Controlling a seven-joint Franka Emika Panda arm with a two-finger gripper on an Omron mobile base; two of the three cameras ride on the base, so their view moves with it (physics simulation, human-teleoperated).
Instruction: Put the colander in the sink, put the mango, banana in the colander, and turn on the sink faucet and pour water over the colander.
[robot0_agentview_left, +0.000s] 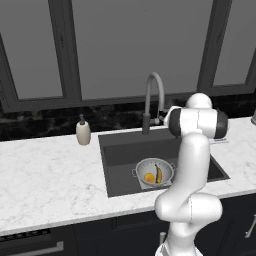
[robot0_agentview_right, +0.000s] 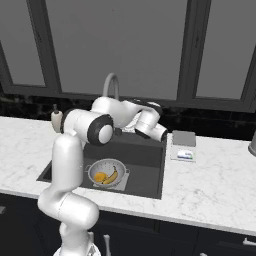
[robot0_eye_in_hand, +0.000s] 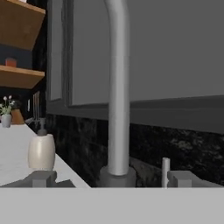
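1. Setting: a white marble counter (robot0_agentview_left: 50, 175) runs beneath dark windows (robot0_agentview_left: 140, 45) and a black stone backsplash. The sink (robot0_agentview_left: 122, 145) is recessed in the counter's middle.
2. Colander (robot0_agentview_left: 154, 172): it stands upright on the sink floor, toward 7 o'clock of the basin in the left base view. This placement puts it low enough to catch water from above.
3. Fruit: the mango (robot0_agentview_left: 149, 177) lies at 7 o'clock inside the colander, and the banana (robot0_agentview_left: 159, 174) lies just beside it at 3 o'clock. Both loading steps appear complete.
4. Sink faucet (robot0_agentview_left: 153, 100): it rises at 12 o'clock of the basin, its spout arching forward. No water is visible. A small upright lever (robot0_eye_in_hand: 165, 170) stands near the faucet base, at 3 o'clock of it in the hand view.
5. Soap dispenser (robot0_agentview_left: 83, 132): it stands on the counter at 9 o'clock of the faucet, well apart from it.
6. Gripper (robot0_eye_in_hand: 113, 178): the jaws stand fully spread and hold nothing. The fingertips (robot0_eye_in_hand: 43, 178) straddle the faucet base, presumably lined up to work the lever.
7. Remaining work, as judged: turn on the water and direct the spout over the colander.
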